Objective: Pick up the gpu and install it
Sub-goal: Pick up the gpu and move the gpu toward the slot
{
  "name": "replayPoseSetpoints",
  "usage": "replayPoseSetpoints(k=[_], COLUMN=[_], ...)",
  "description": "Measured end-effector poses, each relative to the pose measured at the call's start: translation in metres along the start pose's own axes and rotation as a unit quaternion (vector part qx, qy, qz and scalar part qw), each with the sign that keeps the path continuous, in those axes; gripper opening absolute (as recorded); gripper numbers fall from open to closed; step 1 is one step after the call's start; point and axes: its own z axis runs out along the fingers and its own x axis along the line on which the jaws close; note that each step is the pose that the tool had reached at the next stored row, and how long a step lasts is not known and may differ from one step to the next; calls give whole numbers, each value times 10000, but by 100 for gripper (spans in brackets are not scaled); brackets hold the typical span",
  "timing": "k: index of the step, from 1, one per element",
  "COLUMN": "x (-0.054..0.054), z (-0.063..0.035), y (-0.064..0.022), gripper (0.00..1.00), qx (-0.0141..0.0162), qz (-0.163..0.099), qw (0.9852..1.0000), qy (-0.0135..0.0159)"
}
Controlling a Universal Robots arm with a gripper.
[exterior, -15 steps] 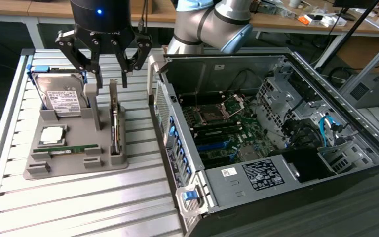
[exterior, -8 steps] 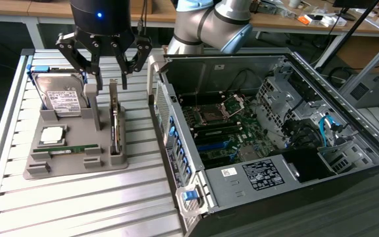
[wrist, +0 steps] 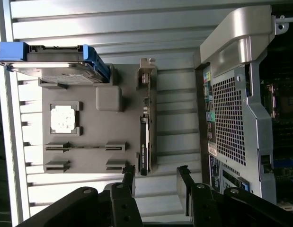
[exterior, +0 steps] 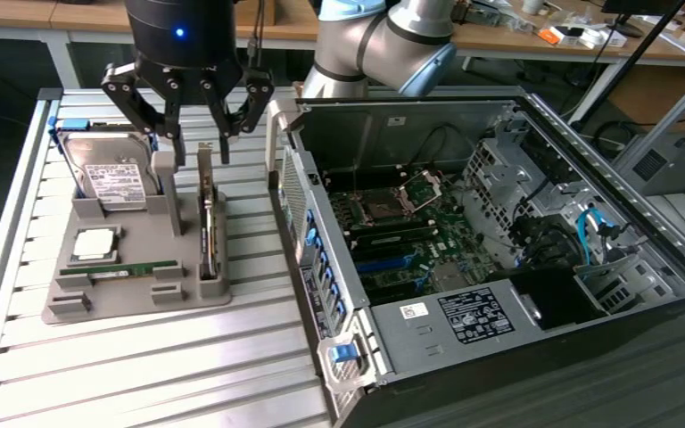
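The gpu point(exterior: 207, 218) is a thin dark card with a silvery bracket at one end. It stands on edge in a slot of the grey holder point(exterior: 128, 308), on the side nearest the computer. My gripper point(exterior: 196, 143) hangs open just above the card's upper end, its black fingers apart and holding nothing. In the wrist view the gpu point(wrist: 145, 130) appears edge-on. My gripper point(wrist: 155, 176) has one fingertip point(wrist: 129, 174) to either side of the card's line, clear of it.
The holder also carries a hard drive point(exterior: 111, 174) in a blue caddy, a silver CPU point(exterior: 95, 242) and a green memory stick point(exterior: 135, 267). An open computer case point(exterior: 318, 232) with its motherboard point(exterior: 396, 241) exposed stands on the exterior view's right, close to the holder.
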Motion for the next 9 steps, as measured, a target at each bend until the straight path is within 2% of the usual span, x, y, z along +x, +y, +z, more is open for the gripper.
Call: replayPoseSetpoints(k=[9], x=[8], z=[39], y=[-2], gripper=[48], qx=[0], qz=[0], qw=[10000], qy=[0])
